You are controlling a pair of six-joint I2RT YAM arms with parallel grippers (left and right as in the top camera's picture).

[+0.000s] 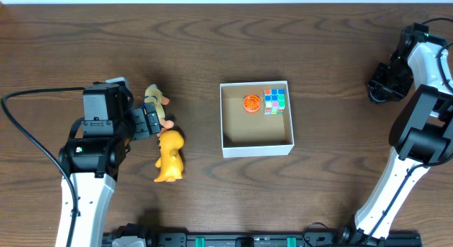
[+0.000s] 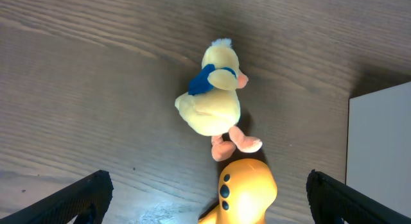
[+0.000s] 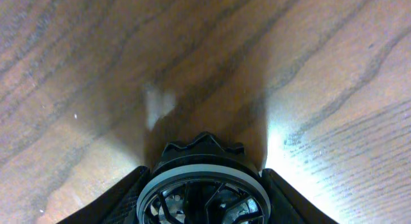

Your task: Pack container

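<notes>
Overhead, the left claw (image 1: 151, 122) is seen at the left of the table (image 1: 212, 49). It is spread wide, as the left wrist view confirms: its fingertips (image 2: 83, 197) stand far apart and nothing is held between them. Just ahead of it two toys are left unpacked, a pale plush duck (image 1: 154, 98) with a blue scarf and, just beside its feet, a yellow plastic figure (image 1: 170, 156). Further right lies the container (image 1: 258, 148), well apart from the left claw, with both toys between. Inside it, against the far wall, an orange round piece (image 1: 251, 102) and a colour cube (image 1: 274, 100) are already placed, so the task is judged roughly half done. At the far right the right claw (image 1: 379, 83) is held away from the container; it is half open, closed on a dark round object.
</notes>
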